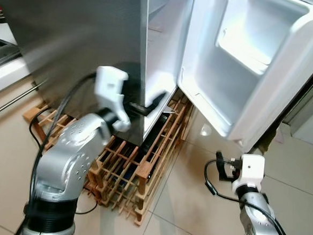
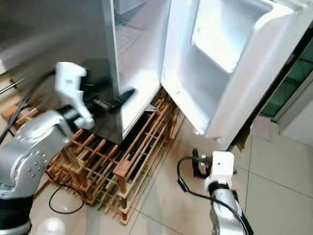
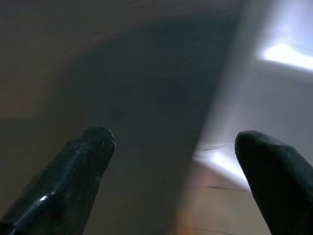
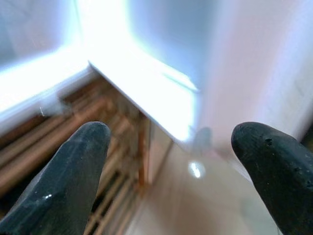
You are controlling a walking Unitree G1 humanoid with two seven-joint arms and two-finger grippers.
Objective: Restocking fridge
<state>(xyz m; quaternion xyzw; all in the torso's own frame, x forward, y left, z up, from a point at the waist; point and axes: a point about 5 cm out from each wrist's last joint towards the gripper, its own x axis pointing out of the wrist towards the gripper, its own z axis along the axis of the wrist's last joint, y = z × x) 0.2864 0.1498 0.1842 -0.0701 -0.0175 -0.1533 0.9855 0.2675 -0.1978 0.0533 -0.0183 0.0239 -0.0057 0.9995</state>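
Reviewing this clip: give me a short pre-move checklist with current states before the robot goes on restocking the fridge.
1. Fridge door open: ok.
2. Left gripper at the fridge body's front edge, fingers apart, empty: ok.
3. Right gripper open, empty: ok.
4. Item to stock in hand: not ok, neither gripper holds anything.
5. Door shelf free: ok, looks empty.
6. Wooden rack under the fridge out of the arms' path: cannot tell.

No text, label, brand, number or sign can be read anywhere — not on the fridge [image 1: 71, 36], not on its open door [image 1: 241, 64], not on the wooden rack [image 1: 142, 165] beneath it. The surfaces are plain or blurred — nothing legible stands on them.
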